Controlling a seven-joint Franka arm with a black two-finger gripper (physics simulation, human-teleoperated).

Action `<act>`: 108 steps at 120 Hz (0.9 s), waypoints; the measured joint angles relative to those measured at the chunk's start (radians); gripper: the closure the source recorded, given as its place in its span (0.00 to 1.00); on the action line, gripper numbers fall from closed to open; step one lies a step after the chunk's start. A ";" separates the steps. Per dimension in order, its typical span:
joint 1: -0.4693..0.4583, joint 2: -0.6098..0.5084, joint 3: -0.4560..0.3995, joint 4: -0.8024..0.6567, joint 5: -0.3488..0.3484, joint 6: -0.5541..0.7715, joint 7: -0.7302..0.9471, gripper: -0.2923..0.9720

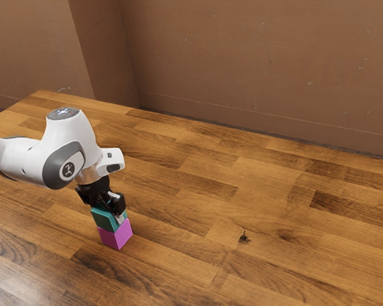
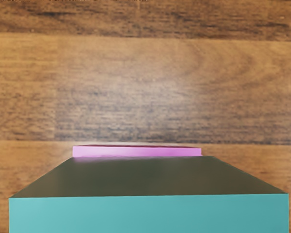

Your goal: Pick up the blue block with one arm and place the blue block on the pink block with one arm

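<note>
Brown wooden planks make up the tabletop (image 1: 255, 191), which fills the scene in front of plain brown walls (image 1: 242, 51). A white robot arm (image 1: 51, 156) with grey joint caps comes in from the exterior view's left and bends down, ending in black jaws that point straight at the tabletop.

Directly under the jaws is the blue block (image 1: 105, 220), a cube of a teal-leaning blue. The jaws are down around its top, so that the upper edge of the cube is partly covered by black. Whether they are pressing on its sides or standing just free of them cannot be told from this angle.

The blue block rests on the pink block (image 1: 117, 234), a magenta cube that stands on the tabletop. The two touch, face to face, forming a stack of two right below the jaws. The stack is not quite flush: the pink block juts out a little past the blue one.

From the wrist camera, the blue block (image 2: 148, 213) looms large just under the hand, its top face in shadow. Beyond its far edge a thin strip of the pink block (image 2: 136, 151) peeps out, with wood grain (image 2: 145, 87) past that.

Well away from the jaws, toward the exterior view's right, a small dark mark (image 1: 244, 238) sits on the planks.
</note>
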 joint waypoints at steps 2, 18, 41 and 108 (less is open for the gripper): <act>0.000 0.000 0.000 0.000 0.000 0.000 0.002 0.47; -0.004 -0.004 0.000 0.000 0.000 -0.002 0.022 0.47; 0.000 -0.006 0.001 -0.005 -0.002 -0.006 0.043 0.47; 0.003 -0.003 0.002 -0.009 -0.046 0.003 0.081 0.40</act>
